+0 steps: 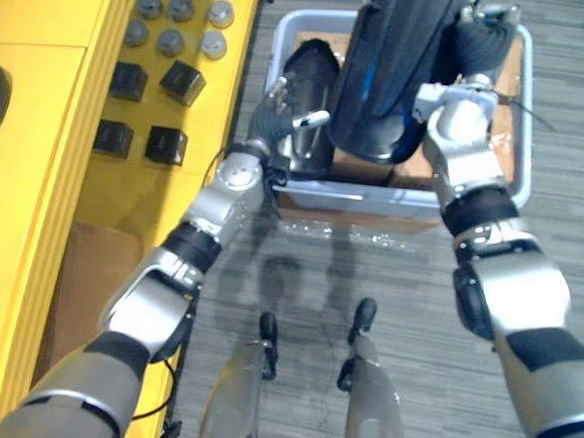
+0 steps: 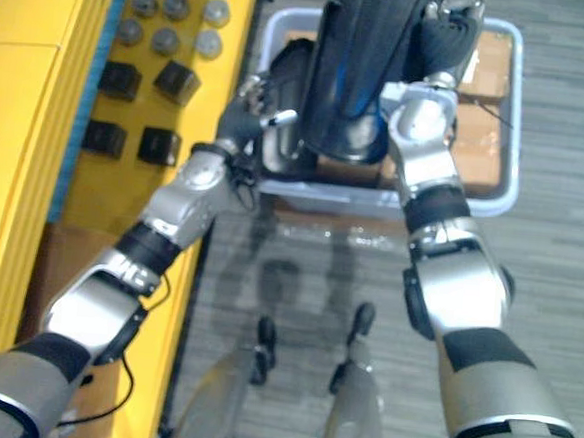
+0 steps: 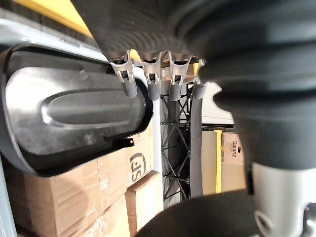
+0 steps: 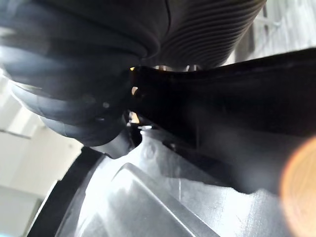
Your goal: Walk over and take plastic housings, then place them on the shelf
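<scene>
Along the robot's left side runs a yellow shelf (image 1: 35,161), the biggest thing in sight, and straight ahead on the grey floor (image 1: 574,199) sits a pale plastic bin (image 1: 374,193) with brown cardboard (image 1: 503,134) boxes packed inside it. Lifted above the bin, standing roughly on end between the two arms, is a large black housing (image 1: 393,66), its rounded lower end hanging over the bin's near half. A second housing (image 1: 312,75), smaller and also black, stands in the bin's left end against the wall nearest the shelf. The right hand (image 1: 478,42) is up against the far right side of the large housing, dark ribbed cover showing; its fingers are behind the plastic, nearly shut, gripping it. The left hand (image 1: 271,117) is at the bin's left corner, just beside the second housing, thumb reaching toward the large one. From its wrist, the fingers (image 3: 154,86) hang loosely extended, curled round nothing, close alongside the second housing's recessed face. On the shelf lie small black blocks (image 1: 181,81) and, beyond them, smaller grey round caps (image 1: 175,25).
</scene>
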